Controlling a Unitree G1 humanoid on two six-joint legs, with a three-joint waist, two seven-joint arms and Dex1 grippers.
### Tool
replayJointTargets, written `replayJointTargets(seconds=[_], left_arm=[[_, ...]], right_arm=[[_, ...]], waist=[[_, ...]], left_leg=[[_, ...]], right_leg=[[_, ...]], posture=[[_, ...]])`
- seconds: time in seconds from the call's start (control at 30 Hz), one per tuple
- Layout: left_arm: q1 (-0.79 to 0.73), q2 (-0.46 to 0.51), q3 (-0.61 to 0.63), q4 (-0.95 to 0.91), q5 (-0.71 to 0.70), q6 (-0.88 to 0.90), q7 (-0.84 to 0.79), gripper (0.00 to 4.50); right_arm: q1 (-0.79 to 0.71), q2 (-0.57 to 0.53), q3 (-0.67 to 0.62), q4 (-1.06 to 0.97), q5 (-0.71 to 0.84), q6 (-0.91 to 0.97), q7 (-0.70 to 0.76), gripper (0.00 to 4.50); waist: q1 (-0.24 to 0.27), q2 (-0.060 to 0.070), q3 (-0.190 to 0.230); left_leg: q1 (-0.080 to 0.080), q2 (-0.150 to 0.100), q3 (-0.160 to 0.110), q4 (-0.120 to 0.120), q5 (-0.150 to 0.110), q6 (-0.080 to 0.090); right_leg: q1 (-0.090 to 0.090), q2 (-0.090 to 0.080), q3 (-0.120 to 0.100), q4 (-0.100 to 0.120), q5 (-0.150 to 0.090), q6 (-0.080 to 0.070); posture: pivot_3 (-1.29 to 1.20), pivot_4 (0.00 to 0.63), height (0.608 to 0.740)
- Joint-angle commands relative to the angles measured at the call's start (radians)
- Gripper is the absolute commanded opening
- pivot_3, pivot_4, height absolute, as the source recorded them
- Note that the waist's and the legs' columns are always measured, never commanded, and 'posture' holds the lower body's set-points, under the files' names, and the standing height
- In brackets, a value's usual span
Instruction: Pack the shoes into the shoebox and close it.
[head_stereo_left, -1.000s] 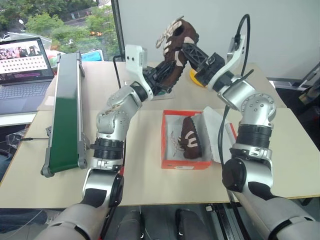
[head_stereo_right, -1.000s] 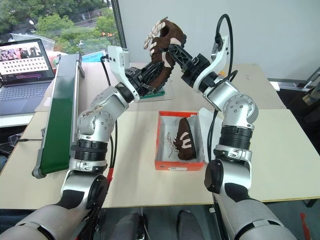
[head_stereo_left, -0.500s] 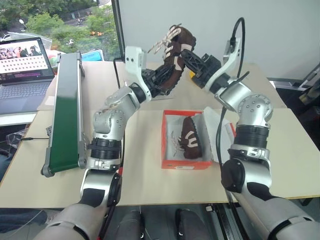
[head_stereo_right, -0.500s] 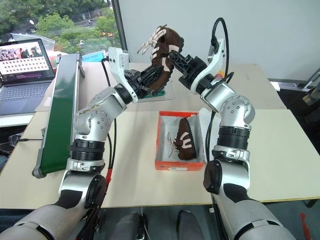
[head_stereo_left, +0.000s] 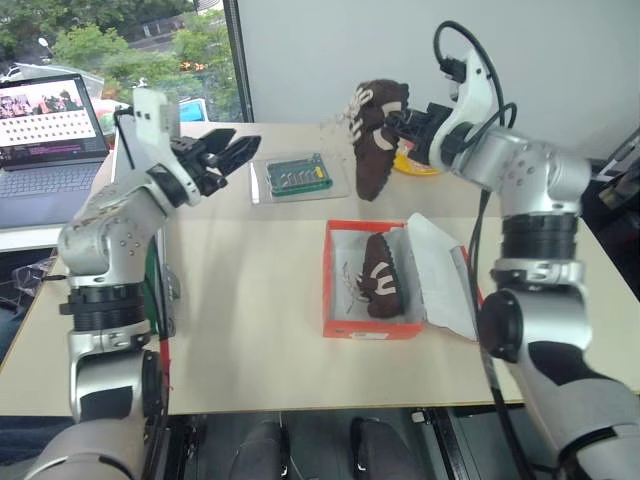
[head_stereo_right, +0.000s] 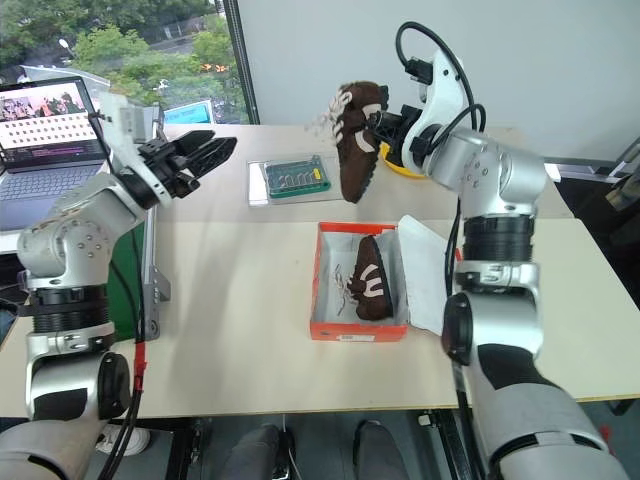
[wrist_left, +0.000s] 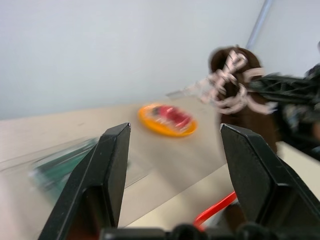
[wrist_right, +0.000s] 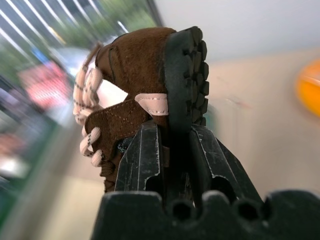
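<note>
Right eye view: right gripper pinches the second shoe upper centre; next, lower it beside its mate in the shoebox (left gripper gapes empty).

left pincer raised with fingers spread; right pincer raised, clamped.
</note>
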Motion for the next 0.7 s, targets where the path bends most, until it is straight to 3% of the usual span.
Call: replayJointTargets(seconds=[0.03, 0.3, 0.7], left_arm=[[0.022, -0.007, -0.021, -0.078, -0.003, 0.0, -0.002, 3.06], [0.071, -0.018, -0.059, -0.118, 0.005, 0.008, -0.001, 3.06], [0.079, -0.016, -0.058, -0.14, -0.007, 0.025, 0.009, 3.06]], right_arm=[[0.008, -0.042, 0.053, -0.024, 0.034, 0.17, 0.122, 0.33], [0.105, -0.025, -0.021, -0.028, 0.069, 0.316, 0.184, 0.33], [0.234, 0.053, -0.032, -0.111, 0.055, 0.344, 0.149, 0.33]], waist=[[0.001, 0.0, 0.0], [0.001, 0.0, 0.0], [0.0, 0.0, 0.0]], left_leg=[[0.0, 0.0, 0.0, 0.0, 0.0, 0.001], [0.0, 0.0, 0.0, 0.001, -0.001, 0.002], [0.0, 0.0, 0.0, 0.001, -0.001, 0.001]], right_leg=[[0.0, 0.0, 0.0, 0.0, 0.0, 0.0], [0.0, 0.0, 0.001, 0.0, 0.0, 0.0], [0.0, 0.0, 0.001, 0.0, 0.0, 0.0]], posture=[[0.0, 0.15, 0.74], [0.0, 0.15, 0.74], [0.0, 0.15, 0.74]])
